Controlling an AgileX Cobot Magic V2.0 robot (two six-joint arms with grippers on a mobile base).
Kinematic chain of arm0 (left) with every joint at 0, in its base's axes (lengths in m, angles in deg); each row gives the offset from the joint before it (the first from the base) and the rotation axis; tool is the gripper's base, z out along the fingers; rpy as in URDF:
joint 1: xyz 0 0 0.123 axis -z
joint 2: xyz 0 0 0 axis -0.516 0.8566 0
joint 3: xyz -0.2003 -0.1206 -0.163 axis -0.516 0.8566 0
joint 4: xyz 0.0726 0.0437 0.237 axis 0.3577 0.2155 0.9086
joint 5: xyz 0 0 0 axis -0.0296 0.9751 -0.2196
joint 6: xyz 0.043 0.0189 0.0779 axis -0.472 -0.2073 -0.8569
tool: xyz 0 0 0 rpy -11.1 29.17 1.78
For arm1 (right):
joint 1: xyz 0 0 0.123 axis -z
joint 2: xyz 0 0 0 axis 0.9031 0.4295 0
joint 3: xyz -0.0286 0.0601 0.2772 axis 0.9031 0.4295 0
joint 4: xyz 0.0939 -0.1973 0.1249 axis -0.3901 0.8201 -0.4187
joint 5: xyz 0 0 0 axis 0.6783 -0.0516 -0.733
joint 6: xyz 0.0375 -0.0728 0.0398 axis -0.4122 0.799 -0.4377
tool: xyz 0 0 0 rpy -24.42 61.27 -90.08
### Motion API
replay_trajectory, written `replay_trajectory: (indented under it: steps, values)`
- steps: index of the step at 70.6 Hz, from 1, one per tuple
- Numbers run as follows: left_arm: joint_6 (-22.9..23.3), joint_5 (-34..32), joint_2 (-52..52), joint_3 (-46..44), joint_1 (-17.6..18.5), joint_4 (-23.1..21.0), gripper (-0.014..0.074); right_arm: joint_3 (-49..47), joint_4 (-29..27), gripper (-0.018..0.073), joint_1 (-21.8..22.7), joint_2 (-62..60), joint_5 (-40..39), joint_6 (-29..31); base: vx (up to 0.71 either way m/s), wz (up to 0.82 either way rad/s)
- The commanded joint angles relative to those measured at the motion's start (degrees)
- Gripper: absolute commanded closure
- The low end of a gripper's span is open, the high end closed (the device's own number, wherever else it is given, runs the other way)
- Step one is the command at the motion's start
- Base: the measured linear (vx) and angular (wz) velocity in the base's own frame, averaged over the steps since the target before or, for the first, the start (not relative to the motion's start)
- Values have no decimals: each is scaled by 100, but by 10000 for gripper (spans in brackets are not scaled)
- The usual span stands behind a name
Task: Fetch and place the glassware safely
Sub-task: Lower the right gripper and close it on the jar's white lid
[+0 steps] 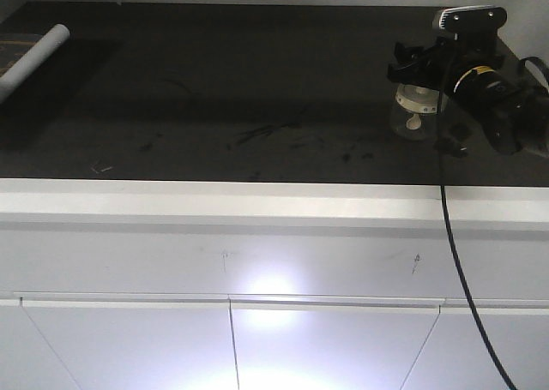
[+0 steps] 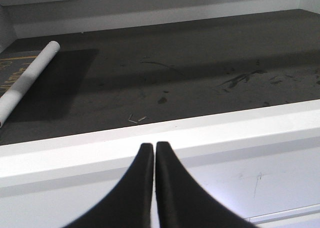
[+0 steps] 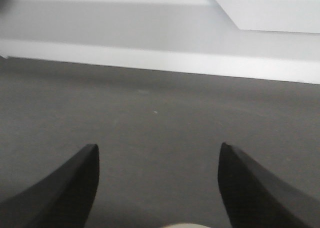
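Found the glass jar at the right end of the dark desk, directly under the right hand. Saw that hand released and spread wide, with only a sliver of the cream lid low between its fingers. Judged it best to centre over the jar, sink low enough to flank the glass below the lid, then close gently and lift straight. Noted the left hand clenched on nothing

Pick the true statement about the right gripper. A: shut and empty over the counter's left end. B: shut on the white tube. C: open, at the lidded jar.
C: the right gripper has its fingers wide apart in the wrist view, and the front view shows it at the jar.
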Motion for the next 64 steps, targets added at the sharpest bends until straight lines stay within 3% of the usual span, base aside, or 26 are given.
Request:
replay_trajectory:
  steps: [1,54,64]
  values:
    - [28,-384,28,-149,39,-54,603,-196,-111,85,171,-315,-229,72,0,0]
    - [28,-385,28,-149,39,-54,603,-196,-66,85,80,237,-220,-17,0,0]
    - [28,-385,28,-149,39,-54,603,-196,-66,128,80,285,-237,-17,0,0]
